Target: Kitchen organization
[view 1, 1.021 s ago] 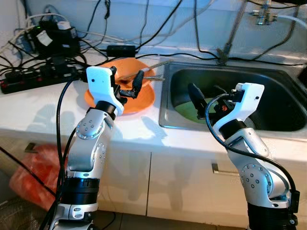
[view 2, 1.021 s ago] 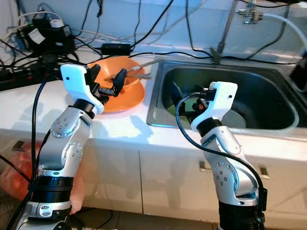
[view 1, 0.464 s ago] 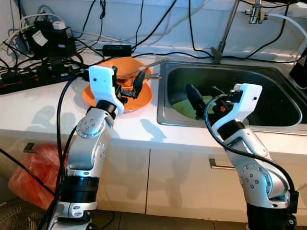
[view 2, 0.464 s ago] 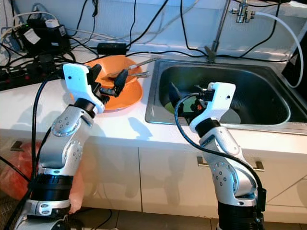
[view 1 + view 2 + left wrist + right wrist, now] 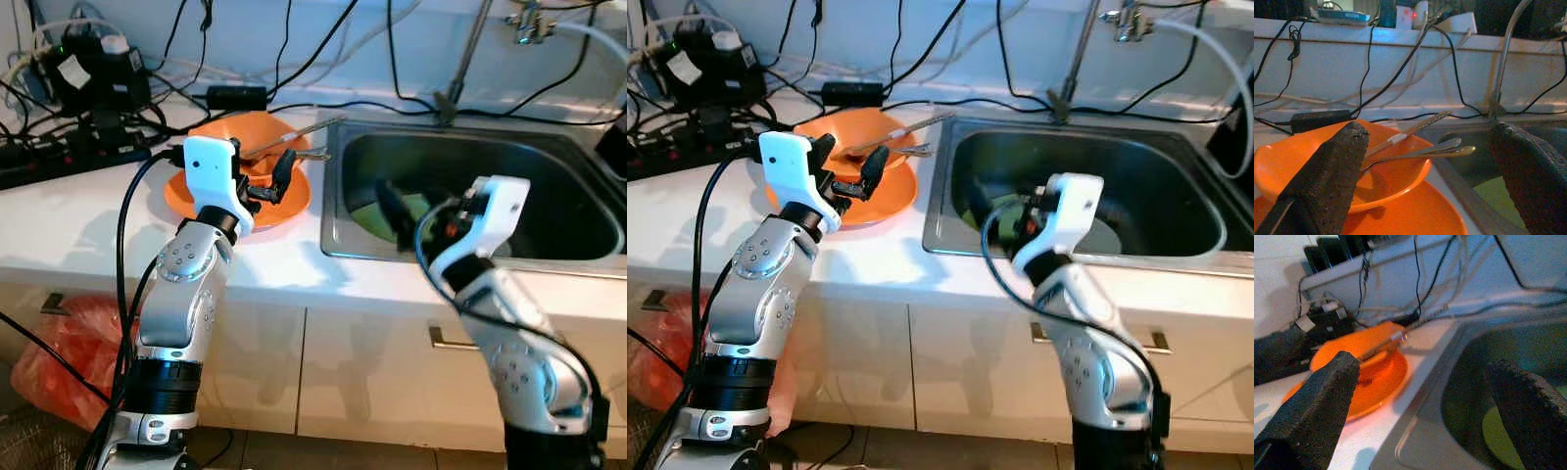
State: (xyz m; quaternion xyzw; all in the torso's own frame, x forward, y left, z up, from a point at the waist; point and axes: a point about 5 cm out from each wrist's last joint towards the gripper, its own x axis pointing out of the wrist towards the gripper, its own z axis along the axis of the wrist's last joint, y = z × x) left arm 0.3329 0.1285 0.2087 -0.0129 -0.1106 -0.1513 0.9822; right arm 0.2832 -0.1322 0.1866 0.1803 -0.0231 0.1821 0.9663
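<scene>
An orange bowl (image 5: 223, 130) sits on an orange plate (image 5: 294, 202) on the white counter, left of the sink. A spoon (image 5: 1425, 149) and other long utensils (image 5: 306, 128) lie across the bowl's rim toward the sink. My left gripper (image 5: 260, 163) hovers open just over the plate and bowl, holding nothing. Over the left part of the steel sink (image 5: 333, 181), my right gripper (image 5: 416, 211) is open and motion-blurred. A green dish (image 5: 377, 218) lies on the sink floor beneath it, also seen in the right wrist view (image 5: 1498, 431).
Power strips and tangled cables (image 5: 69, 157) crowd the back left of the counter, with an adapter (image 5: 93, 69) behind. The faucet (image 5: 460, 69) rises behind the sink. A red bag (image 5: 59, 352) lies on the floor beside the white cabinet doors (image 5: 372, 362).
The camera has shifted a little. My right arm is now blurred and has swung slightly over the sink's left side. The left gripper stays open over the orange plate.
</scene>
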